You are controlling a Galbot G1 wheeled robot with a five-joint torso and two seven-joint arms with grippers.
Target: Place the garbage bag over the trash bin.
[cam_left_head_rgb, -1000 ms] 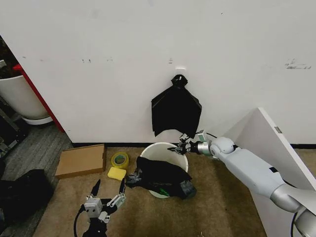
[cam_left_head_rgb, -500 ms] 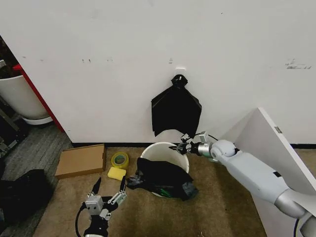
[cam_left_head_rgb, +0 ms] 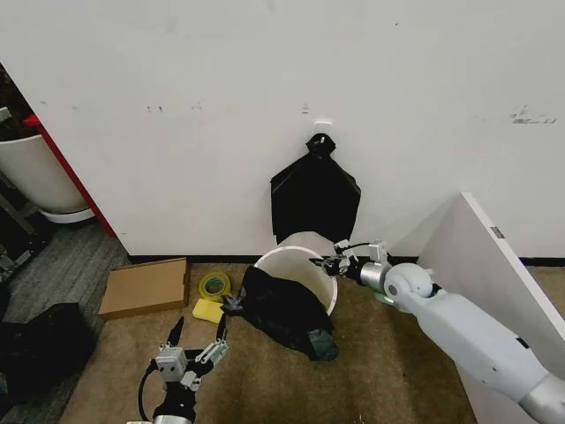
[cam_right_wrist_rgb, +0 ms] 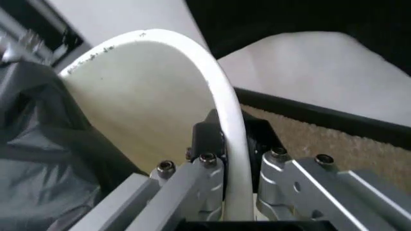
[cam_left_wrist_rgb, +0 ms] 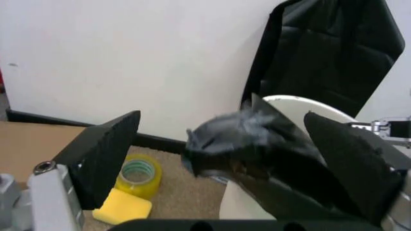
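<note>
The trash bin [cam_left_head_rgb: 298,272] is a cream-white bucket standing tipped on the carpet by the wall. My right gripper [cam_left_head_rgb: 328,262] is shut on its rim at the right side. The right wrist view shows the rolled rim [cam_right_wrist_rgb: 222,91] clamped between that gripper's [cam_right_wrist_rgb: 228,140] fingers. The glossy black garbage bag [cam_left_head_rgb: 284,309] hangs crumpled over the bin's front edge and down onto the floor. My left gripper [cam_left_head_rgb: 197,329] hovers low, left of the bag, open and holding nothing. In the left wrist view the bag [cam_left_wrist_rgb: 250,139] and bin rim [cam_left_wrist_rgb: 292,101] lie beyond the gripper's [cam_left_wrist_rgb: 222,120] spread fingers.
A knotted black bundle [cam_left_head_rgb: 315,199] hangs on the wall above the bin. A flat cardboard box [cam_left_head_rgb: 146,287], a yellow tape roll [cam_left_head_rgb: 214,285] and a yellow sponge [cam_left_head_rgb: 208,310] lie to the left. A white board [cam_left_head_rgb: 481,256] leans at the right. A big white tub [cam_left_head_rgb: 31,172] stands far left.
My right gripper has shifted right with the rim, tipping the bin. The bag has swung round toward the bin's left front. The left gripper has barely moved.
</note>
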